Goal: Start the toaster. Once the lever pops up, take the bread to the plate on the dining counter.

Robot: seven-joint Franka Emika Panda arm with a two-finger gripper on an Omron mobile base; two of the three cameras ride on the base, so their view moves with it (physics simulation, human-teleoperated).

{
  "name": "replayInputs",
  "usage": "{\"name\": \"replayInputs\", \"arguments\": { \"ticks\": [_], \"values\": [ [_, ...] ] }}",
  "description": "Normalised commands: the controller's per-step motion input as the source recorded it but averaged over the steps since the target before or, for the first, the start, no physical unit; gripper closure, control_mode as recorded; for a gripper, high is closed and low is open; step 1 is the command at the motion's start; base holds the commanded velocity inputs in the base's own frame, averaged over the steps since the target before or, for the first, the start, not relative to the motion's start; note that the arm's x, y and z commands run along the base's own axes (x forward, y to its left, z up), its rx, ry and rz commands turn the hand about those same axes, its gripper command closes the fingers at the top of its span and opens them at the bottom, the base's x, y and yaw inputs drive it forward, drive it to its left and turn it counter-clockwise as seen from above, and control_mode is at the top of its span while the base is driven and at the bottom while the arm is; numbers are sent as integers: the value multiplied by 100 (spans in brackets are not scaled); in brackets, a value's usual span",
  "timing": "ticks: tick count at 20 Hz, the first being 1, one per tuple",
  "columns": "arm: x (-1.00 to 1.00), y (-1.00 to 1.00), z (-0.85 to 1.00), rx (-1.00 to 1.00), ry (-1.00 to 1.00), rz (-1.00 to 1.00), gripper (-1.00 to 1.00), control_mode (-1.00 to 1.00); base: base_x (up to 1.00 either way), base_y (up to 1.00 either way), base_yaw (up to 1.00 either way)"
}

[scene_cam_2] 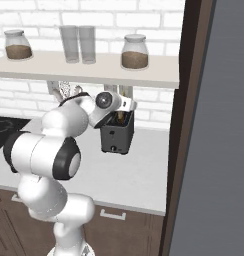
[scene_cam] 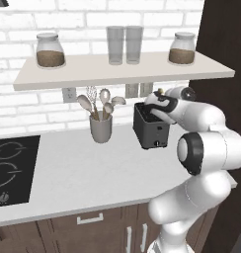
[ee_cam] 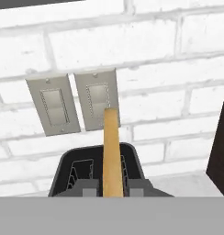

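Pale table (scene_cam: 83,183) under a brick wall: the pincer (ee_cam: 113,187) pinches the bread (ee_cam: 111,151), edge-on, upright, long axis vertical, over the toaster (scene_cam: 152,127) slots. Dark cabinet side (scene_cam_2: 186,125) close right; shelf (scene_cam: 117,71) overhead; utensil pot (scene_cam: 100,127) left.

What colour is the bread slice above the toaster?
Tan-golden; the bread shows best in the hand view, edge-on above the black toaster.
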Motion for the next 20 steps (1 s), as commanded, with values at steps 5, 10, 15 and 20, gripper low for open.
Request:
{"name": "replayInputs", "arguments": {
  "ticks": [5, 10, 15, 20],
  "values": [
    [-46, -1, 25, 8, -12, 0, 100, -100, 0, 0, 0],
    [-52, 7, 24, 2, -2, -1, 100, -100, 0, 0, 0],
    [-62, 15, 64, 0, 0, -9, 100, -100, 0, 0, 0],
    [-60, 12, 86, 0, 5, -15, 100, -100, 0, 0, 0]
  ]
}}
